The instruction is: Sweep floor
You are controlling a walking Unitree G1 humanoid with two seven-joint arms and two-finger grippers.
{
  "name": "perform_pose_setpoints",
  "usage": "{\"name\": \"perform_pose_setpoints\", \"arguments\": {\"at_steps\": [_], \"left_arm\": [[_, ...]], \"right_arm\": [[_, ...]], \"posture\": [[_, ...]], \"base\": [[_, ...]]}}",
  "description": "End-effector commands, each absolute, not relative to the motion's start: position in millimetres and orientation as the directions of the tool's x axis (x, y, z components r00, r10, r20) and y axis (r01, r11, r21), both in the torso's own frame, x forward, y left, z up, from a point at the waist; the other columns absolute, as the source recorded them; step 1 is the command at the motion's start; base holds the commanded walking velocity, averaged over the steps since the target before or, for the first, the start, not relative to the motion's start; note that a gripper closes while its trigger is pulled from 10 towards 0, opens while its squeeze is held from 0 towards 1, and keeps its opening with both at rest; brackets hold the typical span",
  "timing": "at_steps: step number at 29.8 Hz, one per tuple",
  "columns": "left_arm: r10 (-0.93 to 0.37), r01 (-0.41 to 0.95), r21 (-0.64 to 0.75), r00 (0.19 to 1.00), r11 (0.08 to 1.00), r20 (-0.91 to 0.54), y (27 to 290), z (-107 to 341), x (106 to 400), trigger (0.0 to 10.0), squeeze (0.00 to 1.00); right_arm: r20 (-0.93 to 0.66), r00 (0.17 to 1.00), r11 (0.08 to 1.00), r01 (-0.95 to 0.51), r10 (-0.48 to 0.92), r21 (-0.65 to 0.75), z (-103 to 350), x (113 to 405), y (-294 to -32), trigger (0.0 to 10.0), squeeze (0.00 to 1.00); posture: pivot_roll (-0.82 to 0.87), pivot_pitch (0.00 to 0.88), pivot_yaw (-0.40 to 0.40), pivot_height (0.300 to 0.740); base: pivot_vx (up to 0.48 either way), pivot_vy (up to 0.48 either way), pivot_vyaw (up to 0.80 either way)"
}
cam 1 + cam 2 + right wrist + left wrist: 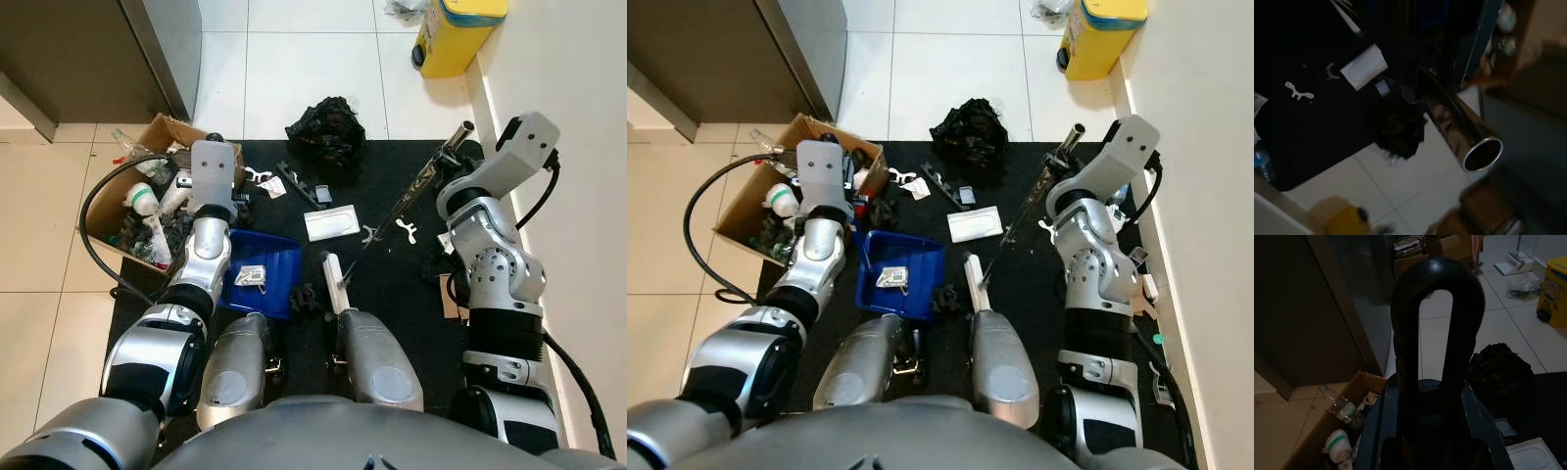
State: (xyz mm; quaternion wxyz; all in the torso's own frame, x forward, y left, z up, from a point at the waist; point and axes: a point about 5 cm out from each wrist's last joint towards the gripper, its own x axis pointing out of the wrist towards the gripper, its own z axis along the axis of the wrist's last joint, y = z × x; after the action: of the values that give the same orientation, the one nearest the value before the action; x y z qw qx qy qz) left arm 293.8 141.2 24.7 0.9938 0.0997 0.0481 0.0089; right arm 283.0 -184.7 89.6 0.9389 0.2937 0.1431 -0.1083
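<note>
One crumpled wrapper (250, 277) in blue dustpan (279, 257); left fingers (1405, 357) around its handle (1437, 323); right fingers' state unclear.

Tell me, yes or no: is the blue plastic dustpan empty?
No. A crumpled whitish scrap of litter lies inside the blue plastic dustpan, which sits on the black mat.

My head eyes look steeply down, sharing the mat (382, 264), dustpan (263, 274) and box (759, 201), left wrist close along the handle (1437, 328), right wrist close beside the pole (1459, 132).
</note>
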Motion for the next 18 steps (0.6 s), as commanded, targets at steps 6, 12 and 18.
{"name": "perform_pose_setpoints", "arguments": {"at_steps": [6, 12, 18], "left_arm": [[0.028, 0.005, 0.240, 0.990, 0.971, -0.135, 144.9, 17.7, 290.1, 10.0, 0.00], [0.029, 0.004, 0.241, 0.990, 0.970, -0.135, 145.3, 17.8, 290.3, 10.0, 0.00], [0.035, -0.002, 0.244, 0.990, 0.970, -0.134, 146.9, 17.7, 289.9, 10.0, 0.00]], "right_arm": [[-0.200, 0.969, 0.654, 0.244, -0.143, 0.716, 107.4, 297.6, -175.7, 10.0, 0.00], [-0.197, 0.970, 0.570, 0.244, -0.145, 0.784, 109.3, 301.4, -167.4, 10.0, 0.00], [-0.170, 0.971, 0.424, 0.228, -0.171, 0.876, 114.8, 304.8, -164.2, 10.0, 0.00]], "posture": [[-0.02, 0.044, 0.017, 0.740], [-0.01, 0.043, 0.018, 0.740], [0.00, 0.045, 0.017, 0.740]], "base": [[0.000, 0.000, 0.00], [0.000, 0.000, 0.00], [0.000, 0.000, 0.00]]}}
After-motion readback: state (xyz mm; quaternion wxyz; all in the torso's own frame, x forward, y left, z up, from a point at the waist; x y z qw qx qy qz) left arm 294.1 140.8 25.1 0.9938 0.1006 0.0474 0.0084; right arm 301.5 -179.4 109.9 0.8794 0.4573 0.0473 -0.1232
